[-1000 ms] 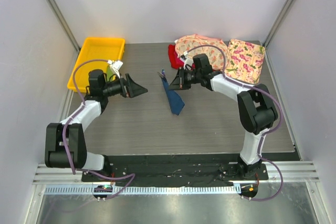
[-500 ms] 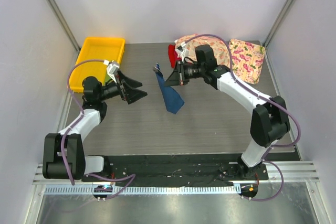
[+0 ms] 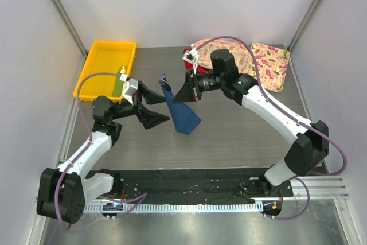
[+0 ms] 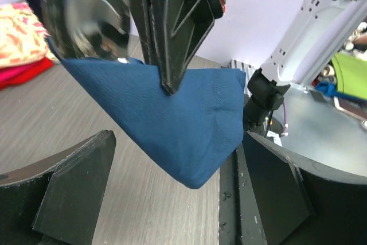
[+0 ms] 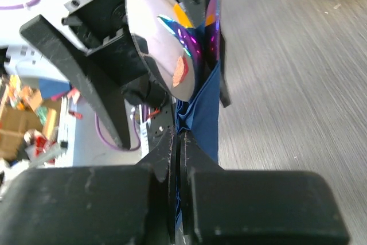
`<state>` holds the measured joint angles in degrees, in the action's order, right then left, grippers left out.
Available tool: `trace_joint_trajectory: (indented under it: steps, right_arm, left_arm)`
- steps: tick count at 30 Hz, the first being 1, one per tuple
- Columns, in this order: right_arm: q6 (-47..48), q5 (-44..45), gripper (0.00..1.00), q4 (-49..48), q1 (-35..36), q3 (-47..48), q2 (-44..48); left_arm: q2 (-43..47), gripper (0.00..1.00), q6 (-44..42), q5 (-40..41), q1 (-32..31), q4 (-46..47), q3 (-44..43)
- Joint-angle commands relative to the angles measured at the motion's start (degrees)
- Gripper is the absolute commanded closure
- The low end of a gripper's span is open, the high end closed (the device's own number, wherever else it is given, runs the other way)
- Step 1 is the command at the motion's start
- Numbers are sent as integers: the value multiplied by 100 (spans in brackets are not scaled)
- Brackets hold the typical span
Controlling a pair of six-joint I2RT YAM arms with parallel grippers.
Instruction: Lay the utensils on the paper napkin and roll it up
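The navy paper napkin [image 3: 182, 116] hangs folded above the table, its lower corner well above the surface. My right gripper [image 3: 188, 88] is shut on its upper edge; the right wrist view shows the pads [image 5: 170, 152] pinched on the blue sheet [image 5: 207, 113]. My left gripper [image 3: 153, 106] is open just left of the napkin, not touching it. In the left wrist view the napkin [image 4: 183, 121] hangs between and beyond my open fingers [image 4: 74, 193], with the right gripper's fingers clamped on it. Shiny utensils stick out of the top end of the napkin.
A yellow tray [image 3: 97, 61] sits at the back left with a flat green strip [image 3: 118, 87] in it. Two pink floral cloths [image 3: 268, 64] lie at the back right. A red cloth [image 4: 23, 73] lies under the floral cloth [image 4: 20, 32].
My right gripper has carried the napkin left and toward the front, higher off the table. My left arm has swung forward and right, bringing its open gripper close to the napkin.
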<state>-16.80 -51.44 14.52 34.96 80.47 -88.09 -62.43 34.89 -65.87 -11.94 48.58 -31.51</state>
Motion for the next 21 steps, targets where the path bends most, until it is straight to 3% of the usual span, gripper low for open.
trace_joint_trajectory:
  steps: [1,16,21]
  right_arm:
    - [677,-244,99,6,177,215,547]
    - [1363,-68,99,446,705,356,794]
    - [1407,-33,99,472,776,391,820]
  left_arm:
    - [152,0,-334,-23,-62,135,92]
    - [469,0,79,320,-633,152,57]
    - [522,13,175,232,-712,161,-5]
